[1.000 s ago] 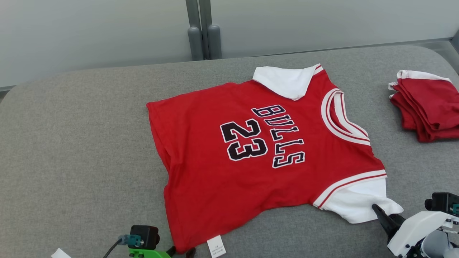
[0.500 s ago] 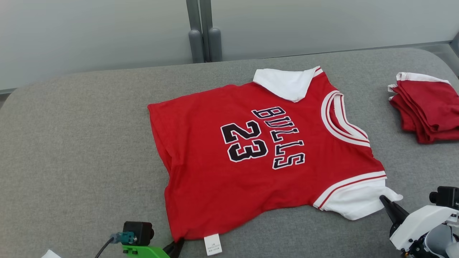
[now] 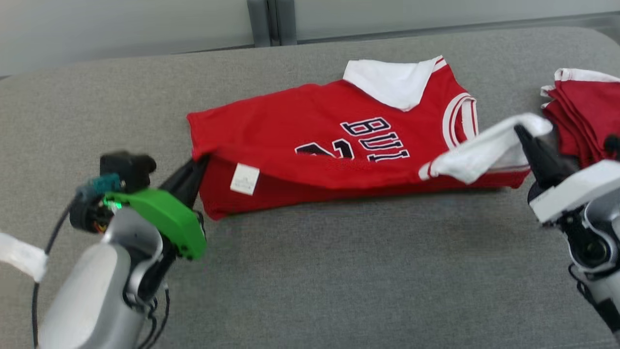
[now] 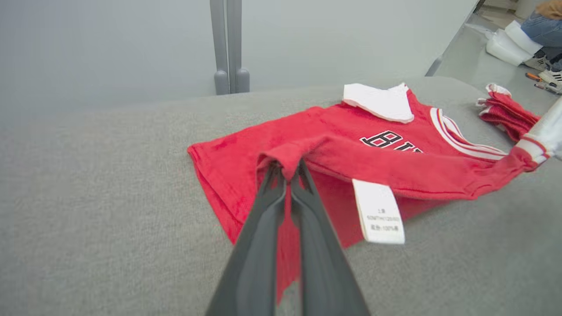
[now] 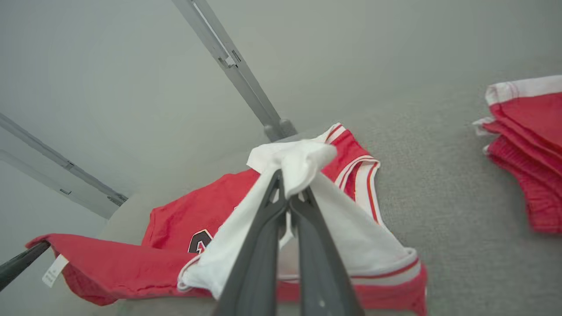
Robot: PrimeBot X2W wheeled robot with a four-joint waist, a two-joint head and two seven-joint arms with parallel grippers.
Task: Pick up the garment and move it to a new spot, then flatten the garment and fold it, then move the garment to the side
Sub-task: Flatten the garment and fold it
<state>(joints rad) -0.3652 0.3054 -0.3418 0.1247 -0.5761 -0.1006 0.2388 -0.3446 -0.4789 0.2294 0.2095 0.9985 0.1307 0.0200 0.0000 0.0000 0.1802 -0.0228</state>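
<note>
Two grippers are seen in the head view, each clamped on the jersey (image 3: 339,140), which is spread sideways on the grey cushioned surface (image 3: 339,281). The left gripper (image 3: 199,164) is closed on the red hem corner beside the white label (image 3: 244,179); the right gripper (image 3: 520,131) is closed on the near white sleeve (image 3: 479,151). The near edge is held raised over the lettering, so that only "BUI" is read. A folded red piece (image 3: 586,116) with white trim is laid near the right gripper, apart from the jersey.

In the left wrist view, red cloth is pinched between the shut fingers, and the label hangs from the raised edge.

In the right wrist view, white sleeve cloth is bunched over the shut fingertips, and the jersey's far half is laid flat on the surface.
</note>
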